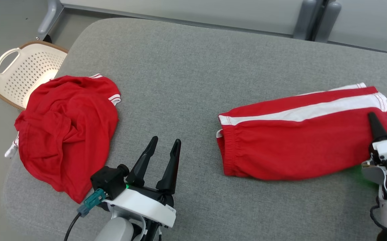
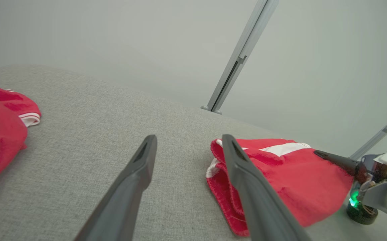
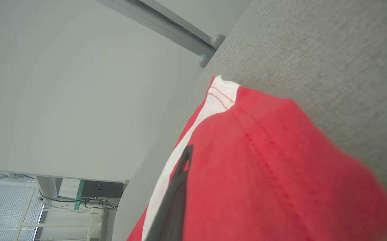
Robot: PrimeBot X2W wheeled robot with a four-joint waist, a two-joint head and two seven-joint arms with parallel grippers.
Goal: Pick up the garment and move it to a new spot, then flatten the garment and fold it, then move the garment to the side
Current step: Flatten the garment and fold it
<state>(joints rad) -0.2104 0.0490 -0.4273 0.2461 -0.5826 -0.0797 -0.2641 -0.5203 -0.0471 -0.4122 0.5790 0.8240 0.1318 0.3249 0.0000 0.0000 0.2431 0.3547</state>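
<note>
The padded table [image 1: 193,67] is covered in grey woven cloth, matt and slightly coarse; the folded garment [image 1: 297,140] near its right edge and the crumpled garment [image 1: 66,130] at its left edge are soft matt red knit with white trim. Off the far left corner the basket [image 1: 29,73] is smooth perforated cream plastic, and the left gripper [image 1: 166,143] has matt dark plastic fingers [image 1: 170,167] on a glossy white casing.

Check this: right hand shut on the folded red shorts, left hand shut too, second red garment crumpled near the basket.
One error: the left hand is open, fingers spread over the grey surface, as the head view shows. The right hand is shut on the folded red shorts, and the crumpled red garment lies near the basket.
</note>
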